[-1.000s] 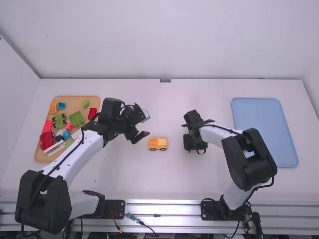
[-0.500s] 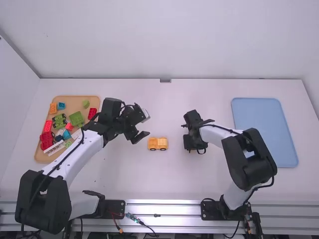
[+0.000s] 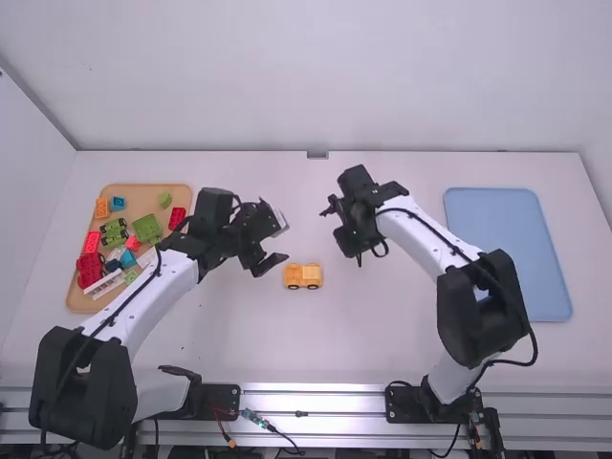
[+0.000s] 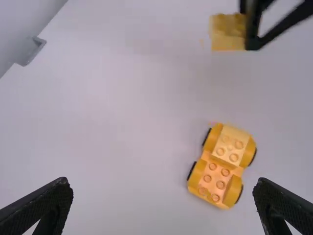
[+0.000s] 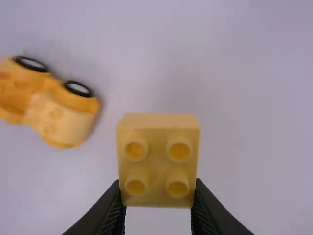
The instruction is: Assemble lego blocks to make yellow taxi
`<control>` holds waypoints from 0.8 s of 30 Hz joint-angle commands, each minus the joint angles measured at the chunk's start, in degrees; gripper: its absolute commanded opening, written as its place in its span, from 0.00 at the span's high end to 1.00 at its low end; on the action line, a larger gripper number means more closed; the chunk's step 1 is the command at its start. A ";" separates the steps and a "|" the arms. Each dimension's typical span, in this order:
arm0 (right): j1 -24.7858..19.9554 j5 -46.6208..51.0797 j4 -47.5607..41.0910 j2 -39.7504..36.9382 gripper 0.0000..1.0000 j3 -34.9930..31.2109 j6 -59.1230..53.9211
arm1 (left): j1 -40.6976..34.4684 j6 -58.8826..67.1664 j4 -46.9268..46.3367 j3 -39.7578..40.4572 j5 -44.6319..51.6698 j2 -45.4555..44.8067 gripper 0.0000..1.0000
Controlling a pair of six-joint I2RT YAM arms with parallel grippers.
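Left of the table's middle, my left gripper stands open in the high view, beside a yellow wheeled car on the table. My right gripper is up and to the right of the car. In the left wrist view the car has a pale yellow block on one end, near the open left gripper. The right wrist view has the right gripper shut on a yellow four-stud block, studs facing the camera. That block hangs apart from the car.
A tan tray at the left holds several red, green, blue, white and orange pieces. A blue tray lies at the right. The left forearm reaches over the tan tray's near side.
My right gripper has moved up the picture and slightly left, away from its earlier spot right of the car. The left arm and the car have stayed put.
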 commanded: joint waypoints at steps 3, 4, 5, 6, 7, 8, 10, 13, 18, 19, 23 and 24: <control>0.02 -3.58 -2.86 -0.66 0.78 4.15 -13.35 | 3.67 2.88 0.19 0.39 7.17 -0.56 0.01; -0.04 -3.34 -2.97 -0.66 0.78 4.50 -15.76 | 5.90 4.85 0.08 0.44 11.89 -0.56 0.01; -0.09 -3.41 -2.78 -0.66 0.78 4.68 -17.46 | 7.65 6.99 -0.40 0.41 15.76 -0.56 0.01; -0.09 -3.67 -2.78 -0.66 0.78 4.66 -18.88 | 9.05 8.26 -0.75 0.41 18.75 -0.56 0.01; 0.00 -4.17 -2.82 -0.66 0.78 4.63 -20.70 | 10.62 9.07 -0.99 0.41 22.12 -0.56 0.01; 0.28 -5.68 -2.89 -0.66 0.77 4.59 -23.67 | 12.55 10.68 -1.75 0.41 25.35 -0.56 0.01; 0.68 -7.80 -3.08 -0.66 0.77 4.59 -27.78 | 14.10 12.13 -2.76 0.44 27.52 -0.56 0.01; 0.79 -12.15 -3.13 -0.66 0.75 4.94 -34.86 | 14.47 14.20 -4.66 0.41 29.57 -0.56 0.01; 3.04 -15.47 -4.81 -0.66 0.73 5.35 -42.45 | 10.25 20.21 -7.02 0.41 30.88 -0.56 0.01; 3.30 -15.65 -4.74 -0.69 0.73 5.35 -43.56 | 9.55 21.88 -7.28 0.41 31.17 -0.53 0.01; 4.68 -18.16 -5.55 -0.71 0.74 5.35 -48.48 | 7.89 20.59 -5.82 0.41 31.41 -0.05 0.01; 4.85 -19.02 -5.92 -0.75 0.74 5.35 -50.29 | 7.80 20.50 -5.77 0.41 31.41 0.17 0.01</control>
